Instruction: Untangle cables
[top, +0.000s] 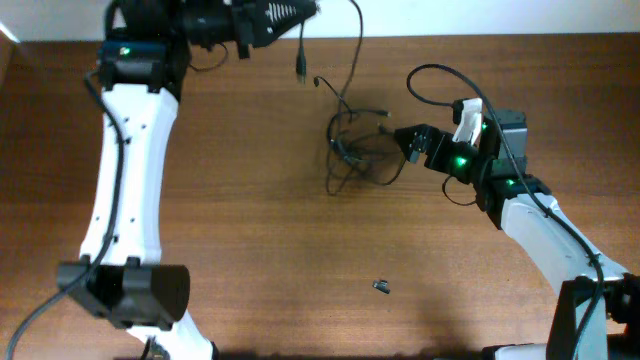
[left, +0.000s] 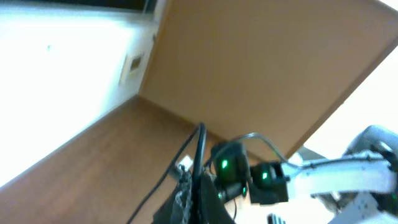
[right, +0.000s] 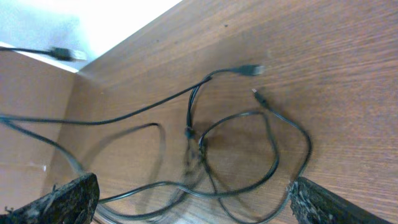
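Observation:
The cables (top: 352, 148) hang as thin black cords in a knotted bunch above the wooden table (top: 250, 230), right of centre. One strand rises from the bunch to my left gripper (top: 306, 12) at the far edge, and its plug end (top: 300, 68) dangles below. In the left wrist view that gripper (left: 200, 202) is shut on the black cable (left: 200, 146). My right gripper (top: 403, 143) stands open just right of the bunch. In the right wrist view its fingers (right: 69, 200) spread wide around the cable loops (right: 208, 149), and my right gripper (right: 196, 210) touches nothing.
A tiny dark loose piece (top: 381, 287) lies on the table toward the front. The left arm (top: 125, 170) runs along the left side, and the right arm (top: 545, 230) comes in from the right corner. A white wall borders the table's far edge.

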